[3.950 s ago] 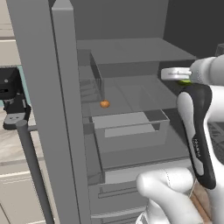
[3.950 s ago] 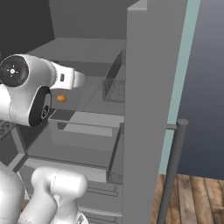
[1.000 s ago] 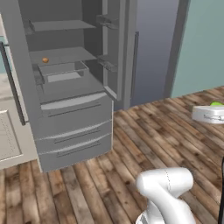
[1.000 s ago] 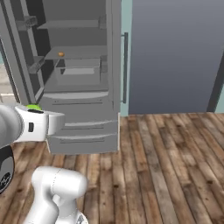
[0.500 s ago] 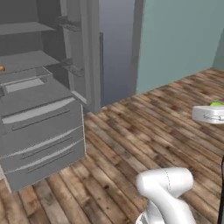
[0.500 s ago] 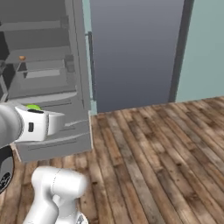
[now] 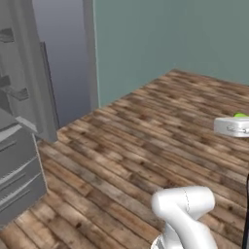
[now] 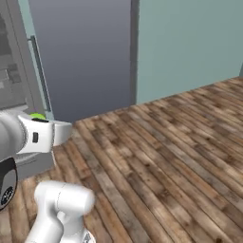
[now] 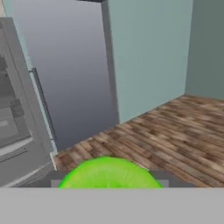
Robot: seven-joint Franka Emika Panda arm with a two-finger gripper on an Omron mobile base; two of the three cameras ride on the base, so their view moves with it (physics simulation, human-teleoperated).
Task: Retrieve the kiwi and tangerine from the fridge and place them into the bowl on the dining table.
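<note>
Left base view: the fridge [image 7: 19,146] stands at the left edge, its door ajar, with wood floor [image 7: 146,126] to its right. My gripper [image 7: 232,126] shows well right of the fridge.

Right base view: my gripper [image 8: 59,133] sits just right of the fridge [image 8: 21,85].

Hand view: the kiwi [image 9: 109,173] is pinched between my jaws, right of the fridge [image 9: 17,122]. No legible writing anywhere.

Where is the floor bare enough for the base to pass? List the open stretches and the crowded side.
Open: the wood floor along the teal wall and ahead. Crowded: the fridge side, its door and drawers jutting out. The hand carries the kiwi.
</note>
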